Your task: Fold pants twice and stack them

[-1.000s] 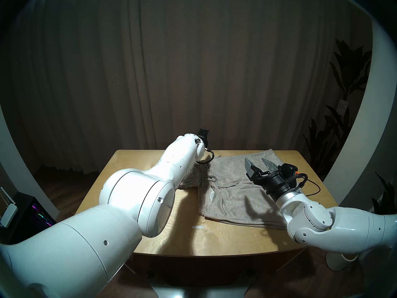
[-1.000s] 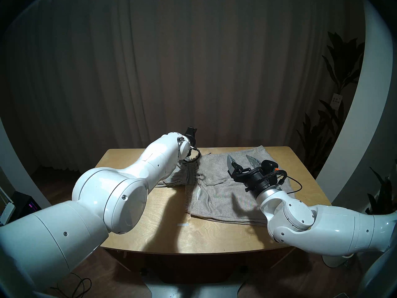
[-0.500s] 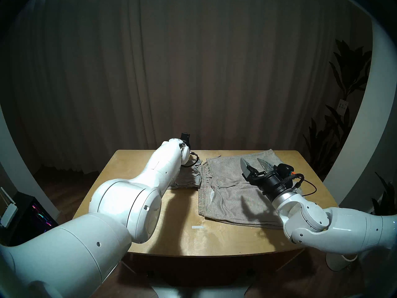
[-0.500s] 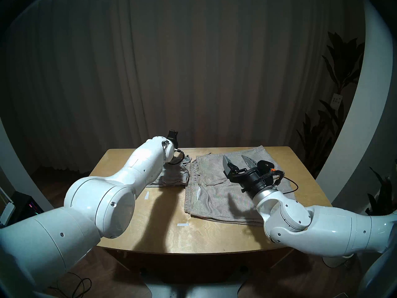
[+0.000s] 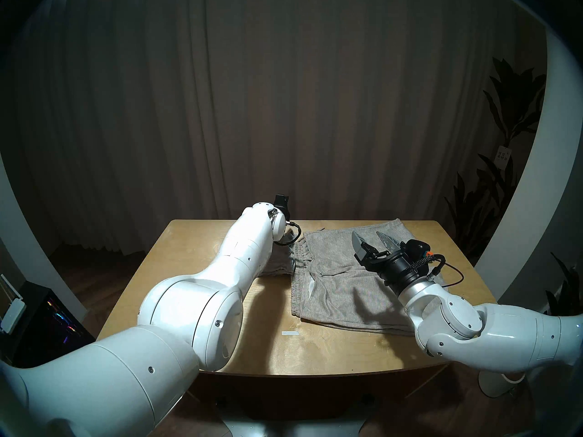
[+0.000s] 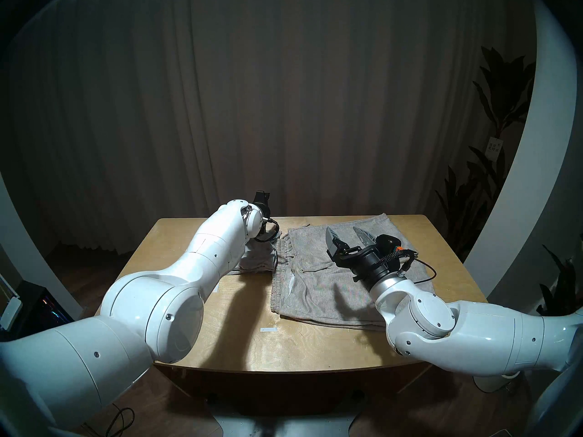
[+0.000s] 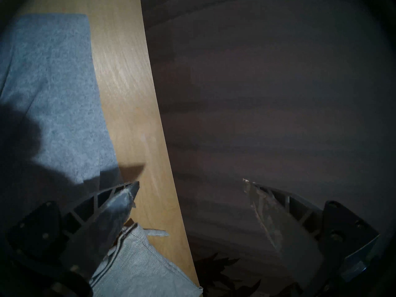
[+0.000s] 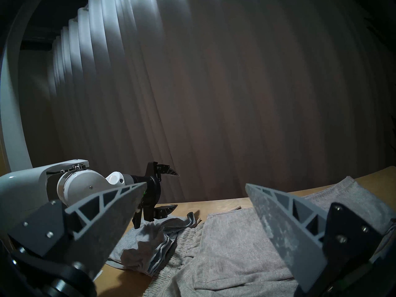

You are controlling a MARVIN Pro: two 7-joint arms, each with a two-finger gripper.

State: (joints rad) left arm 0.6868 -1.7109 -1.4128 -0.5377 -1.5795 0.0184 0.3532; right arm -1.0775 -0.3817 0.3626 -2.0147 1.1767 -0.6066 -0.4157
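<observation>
The larger beige-grey pants [image 5: 340,278] lie folded on the right half of the wooden table [image 5: 315,348], waistband toward the middle. The smaller light grey pants [image 6: 255,259] lie bunched just left of them, partly hidden by my left forearm. In the right wrist view the grey pants [image 8: 145,243] touch the beige pants [image 8: 231,247]. My left gripper [image 8: 175,191] is open and empty, held just above the grey pants [image 7: 53,86] at the table's far edge. My right gripper [image 5: 367,234] hovers open and empty above the beige pants' far part.
White tape marks [image 5: 290,333] sit on the table's near half. A curtain hangs behind the table. Dark plants [image 5: 504,143] stand at the right. A black box with coloured lights [image 5: 47,316] sits low on the left. A drawstring tip [image 7: 156,233] lies on bare wood.
My left wrist swung left, then came partway back to the right. The right gripper drifted slightly left above the beige pants. Both stayed open.
</observation>
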